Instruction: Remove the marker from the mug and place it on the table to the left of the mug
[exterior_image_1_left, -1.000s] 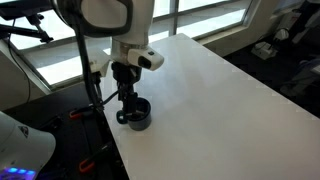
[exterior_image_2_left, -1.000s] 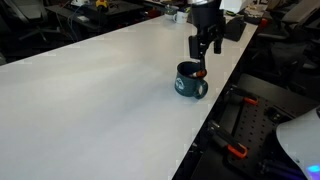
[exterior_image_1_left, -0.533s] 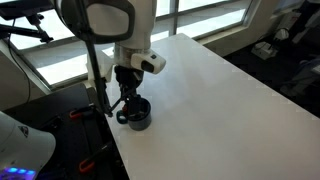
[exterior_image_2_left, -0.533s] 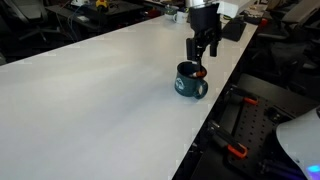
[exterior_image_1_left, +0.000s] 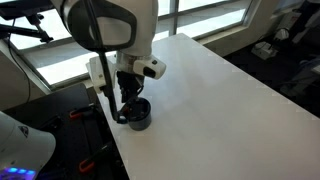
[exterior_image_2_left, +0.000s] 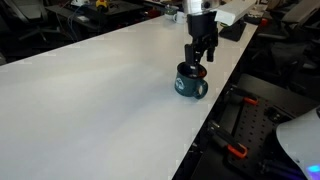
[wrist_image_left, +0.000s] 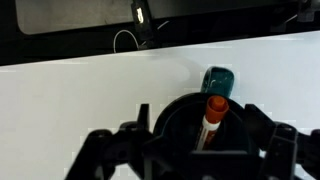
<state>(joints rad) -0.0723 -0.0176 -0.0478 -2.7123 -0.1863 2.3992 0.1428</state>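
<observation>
The dark green mug (exterior_image_1_left: 138, 116) stands near the edge of the white table (exterior_image_1_left: 220, 100); it also shows in the other exterior view (exterior_image_2_left: 189, 84). In the wrist view the mug (wrist_image_left: 172, 122) shows from above, its teal-looking handle (wrist_image_left: 218, 79) pointing away. The reddish-orange marker (wrist_image_left: 211, 118) stands tilted inside it, cap end up; a red tip shows at the rim (exterior_image_2_left: 203, 72). My gripper (wrist_image_left: 200, 140) is open, fingers either side of the mug's mouth, pointing down at a slight tilt just above it (exterior_image_1_left: 127, 100) (exterior_image_2_left: 200, 60). It holds nothing.
The table edge (exterior_image_2_left: 215, 110) runs close beside the mug, with the floor and red-handled clamps (exterior_image_2_left: 235, 152) below. Windows (exterior_image_1_left: 60, 60) and a rail lie behind the arm. White tabletop (exterior_image_2_left: 90, 90) stretches away from the mug on its other side.
The wrist has turned a little and the gripper has settled slightly lower over the mug. The mug and marker have not moved.
</observation>
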